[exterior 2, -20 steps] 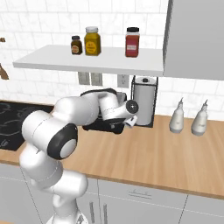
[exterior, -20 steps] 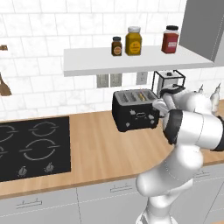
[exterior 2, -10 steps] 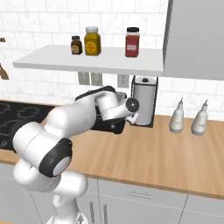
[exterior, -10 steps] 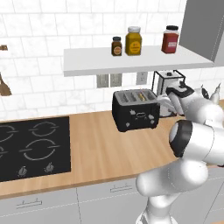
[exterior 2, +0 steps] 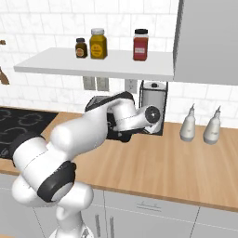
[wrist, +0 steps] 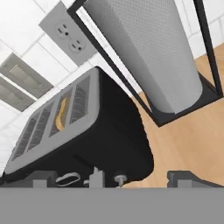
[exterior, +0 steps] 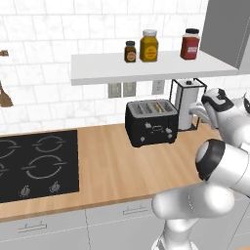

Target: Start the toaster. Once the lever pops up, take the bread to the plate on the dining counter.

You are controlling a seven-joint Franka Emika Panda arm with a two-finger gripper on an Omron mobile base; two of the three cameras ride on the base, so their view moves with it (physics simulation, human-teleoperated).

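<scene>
The black toaster [exterior: 151,123] stands on the wood worktop by the wall, and a tan slice of bread [exterior: 157,105] sits down in one of its slots. In the hand view the toaster [wrist: 92,135] lies just below and ahead, with the bread [wrist: 63,113] edge-on in a slot. My gripper [wrist: 113,179] is open, its fingertips wide apart and nothing between them. The hand [exterior: 212,102] hovers off the toaster's right end, beside the paper towel holder. My arm covers most of the toaster [exterior 2: 97,102] in the right base view. The plate and the dining counter are out of view.
A paper towel roll [wrist: 148,52] in a black wire holder [exterior: 187,105] stands tight against the toaster's right. A shelf [exterior: 146,68] with three jars hangs overhead. The black cooktop [exterior: 34,163] lies to the left, and two white bottles [exterior 2: 188,125] stand to the right.
The hand has swung right and slightly up, from the toaster's front right corner to beside the paper towel holder. The gripper has stayed open.
</scene>
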